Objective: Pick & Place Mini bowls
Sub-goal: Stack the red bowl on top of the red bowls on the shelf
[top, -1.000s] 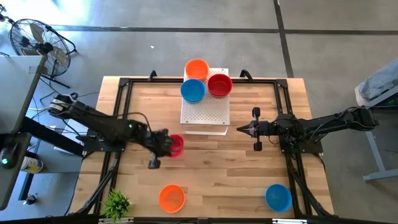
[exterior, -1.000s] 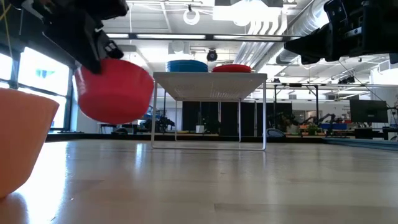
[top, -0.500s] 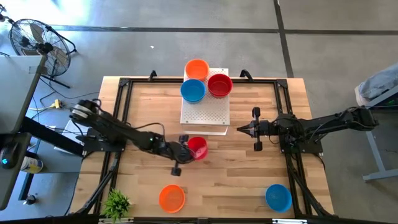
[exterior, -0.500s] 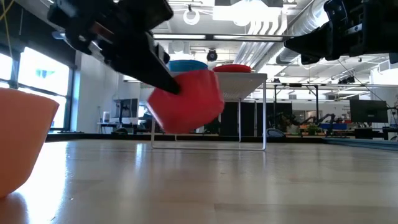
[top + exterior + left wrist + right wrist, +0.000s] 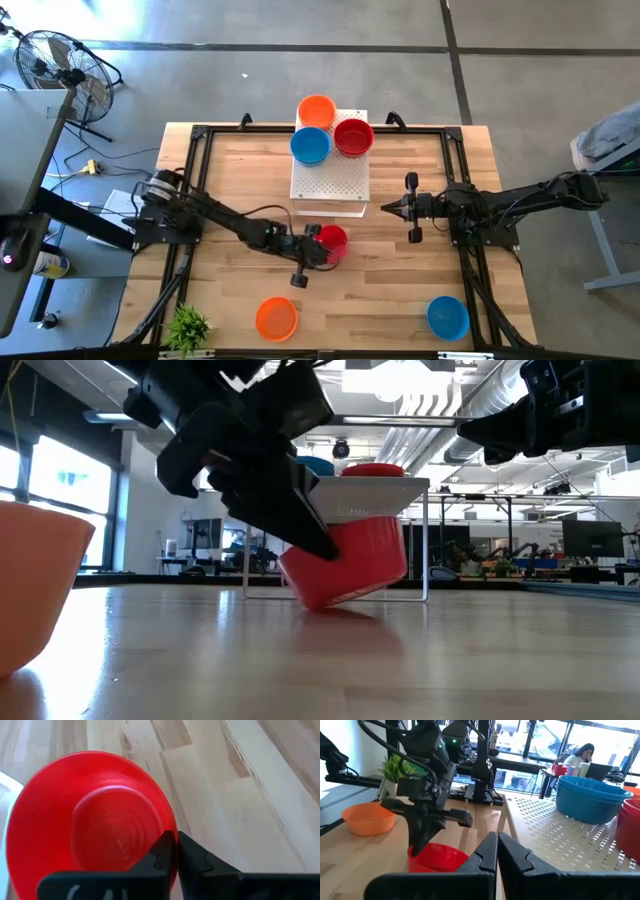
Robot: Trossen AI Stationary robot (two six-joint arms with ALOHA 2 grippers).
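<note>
Left end effector [image 5: 318, 246] is pinching the rim of a red bowl [image 5: 333, 241] between nearly closed fingers, right in the middle of the surface [image 5: 390, 290]. In the low view the bowl [image 5: 345, 560] is tilting, its lower edge about touching the wood. The wrist camera is showing the fingertips [image 5: 165, 847] clamping one on each side of the rim.

Right end effector [image 5: 385, 208] is hanging over the right half of the surface, fingers pressed together and gripping nothing, pointing toward the white board [image 5: 330, 185].

Going near to far: an orange bowl [image 5: 276, 318] and a blue bowl [image 5: 447, 317] are sitting along the front edge, well apart, with a little green plant [image 5: 187, 326] at the front left corner. Then the held red bowl, just in front of the board. On the board's far end, another blue one [image 5: 310, 146], another red one [image 5: 353, 137] and another orange one [image 5: 316, 110] are clustering together.
</note>
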